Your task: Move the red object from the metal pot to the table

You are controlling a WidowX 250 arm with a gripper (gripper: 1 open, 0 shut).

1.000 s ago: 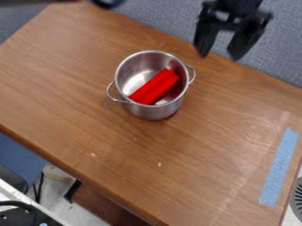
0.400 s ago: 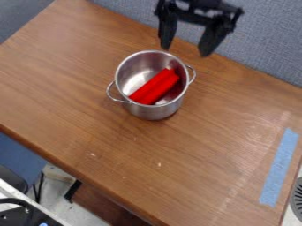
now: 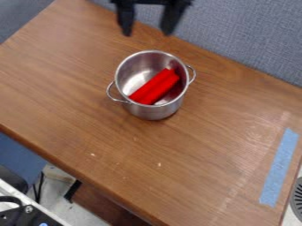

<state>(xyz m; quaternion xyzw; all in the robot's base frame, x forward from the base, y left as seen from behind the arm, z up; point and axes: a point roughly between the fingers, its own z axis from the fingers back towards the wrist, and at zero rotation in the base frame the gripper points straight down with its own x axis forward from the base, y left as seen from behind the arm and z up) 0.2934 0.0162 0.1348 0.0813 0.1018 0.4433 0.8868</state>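
The red object (image 3: 156,86) lies slanted inside the metal pot (image 3: 151,84), which stands on the brown table (image 3: 83,106) a little above the middle of the view. My gripper (image 3: 151,22) hangs at the top edge, above and behind the pot, apart from it. Its two dark fingers (image 3: 125,19) point down and stand wide open with nothing between them.
A strip of blue tape (image 3: 278,163) runs along the table's right side. Grey floor shows behind the table's far edge. The near edge falls away at the bottom left, with dark cables and gear below it.
The open gripper has travelled leftward along the top of the view, from above the table's right rear to above the pot's far side. Pot and red object have not moved.
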